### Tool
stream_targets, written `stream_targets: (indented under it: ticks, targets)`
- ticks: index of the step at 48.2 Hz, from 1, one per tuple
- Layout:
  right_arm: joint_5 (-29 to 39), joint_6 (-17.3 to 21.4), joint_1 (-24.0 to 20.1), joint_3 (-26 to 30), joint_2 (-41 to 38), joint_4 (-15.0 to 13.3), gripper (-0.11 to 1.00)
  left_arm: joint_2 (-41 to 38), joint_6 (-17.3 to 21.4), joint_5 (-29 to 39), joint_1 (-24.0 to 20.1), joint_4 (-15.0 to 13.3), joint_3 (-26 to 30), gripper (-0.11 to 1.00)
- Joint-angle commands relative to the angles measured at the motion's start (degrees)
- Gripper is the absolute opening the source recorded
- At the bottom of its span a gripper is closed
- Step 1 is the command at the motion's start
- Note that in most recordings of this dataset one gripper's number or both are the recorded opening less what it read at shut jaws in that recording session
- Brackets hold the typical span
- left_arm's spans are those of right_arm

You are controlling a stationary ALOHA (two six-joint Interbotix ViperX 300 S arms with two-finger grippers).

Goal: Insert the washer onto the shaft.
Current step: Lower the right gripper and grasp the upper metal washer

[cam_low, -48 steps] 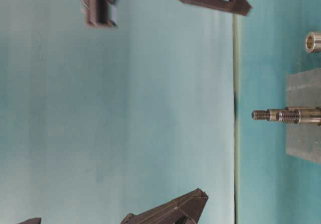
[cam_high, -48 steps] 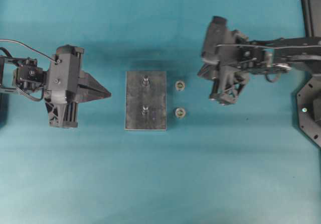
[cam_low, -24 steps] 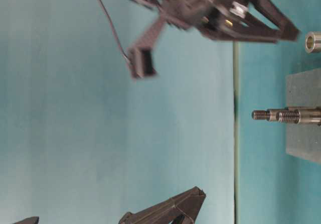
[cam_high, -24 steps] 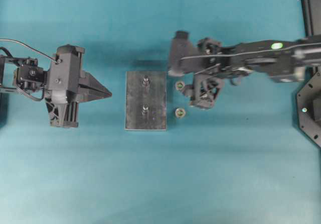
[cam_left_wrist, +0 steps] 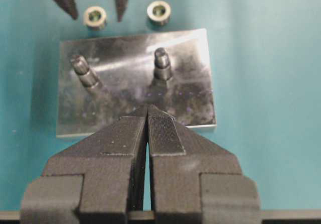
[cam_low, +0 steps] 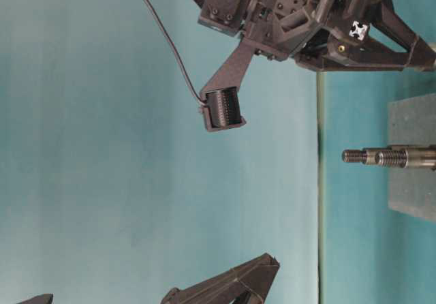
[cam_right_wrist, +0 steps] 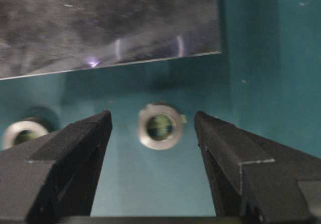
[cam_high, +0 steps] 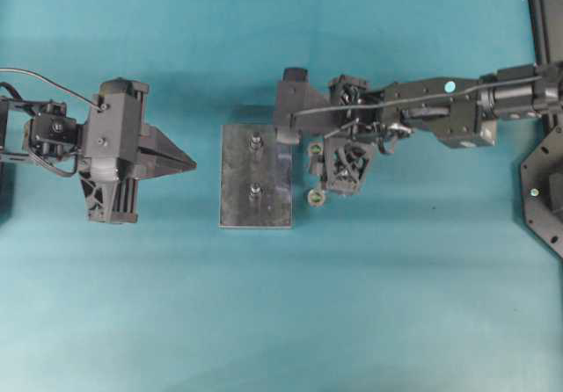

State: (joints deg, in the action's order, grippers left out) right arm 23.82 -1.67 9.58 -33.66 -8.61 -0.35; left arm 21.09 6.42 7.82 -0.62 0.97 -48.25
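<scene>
- The right gripper (cam_right_wrist: pixel 153 126) stood with jaws wide apart, one on each side of a washer (cam_right_wrist: pixel 160 126) (not touching it) lying on the cloth just beside the metal plate (cam_right_wrist: pixel 100 23).
- A second washer (cam_high: pixel 316 198) lay near the plate's same edge.
- Two shafts (cam_left_wrist: pixel 160 63) rose from the plate.
- The left gripper (cam_left_wrist: pixel 147 114) was closed, empty, at the plate's opposite edge.

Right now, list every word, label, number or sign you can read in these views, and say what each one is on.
None: no readable text in any view.
The metal plate, both shafts and both washers carry no markings.
The right gripper, the left gripper and the teal table show no lettering.
</scene>
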Motion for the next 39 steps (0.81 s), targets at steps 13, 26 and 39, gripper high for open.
stream_targets:
  ticks: [13, 26, 39]
  targets:
    - [-0.1, -0.4, 1.1, 0.4, -0.4, -0.1, 0.71, 0.2, 0.0, -0.3, 0.1, 0.2, 0.9, 0.0]
    - [-0.1, -0.3, 0.1, 0.5, -0.9, -0.1, 0.71, 0.1, 0.0, -0.4, 0.1, 0.2, 0.9, 0.0]
    - [-0.1, -0.2, -0.4, 0.6, -1.7, -0.1, 0.58, 0.0, 0.0, -0.4, 0.1, 0.2, 0.8, 0.0]
